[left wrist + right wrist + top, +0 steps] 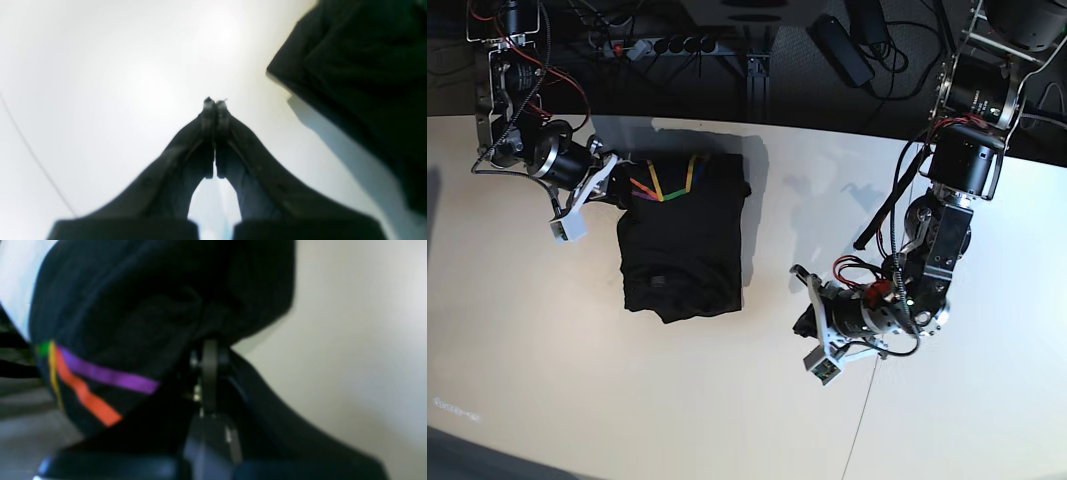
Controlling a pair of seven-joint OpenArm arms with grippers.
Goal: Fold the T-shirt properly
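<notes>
The black T-shirt (682, 245) lies folded into a rough rectangle on the white table (577, 380), its rainbow-striped neck band (662, 185) at the far end. My right gripper (619, 192) sits at the shirt's far left corner beside that band. In the right wrist view its fingertips (210, 350) are shut on bunched black fabric of the T-shirt (150, 290), with the coloured stripes (100, 376) just to the left. My left gripper (803, 320) hovers over bare table to the right of the shirt. The left wrist view shows its tips (215, 103) shut with nothing between them, and the T-shirt (360, 66) at upper right.
Behind the table's far edge (827, 150) lie a power strip (662, 45) and dark cables. A thin seam (862, 420) runs across the table below the left arm. Both arm bases stand at the far corners.
</notes>
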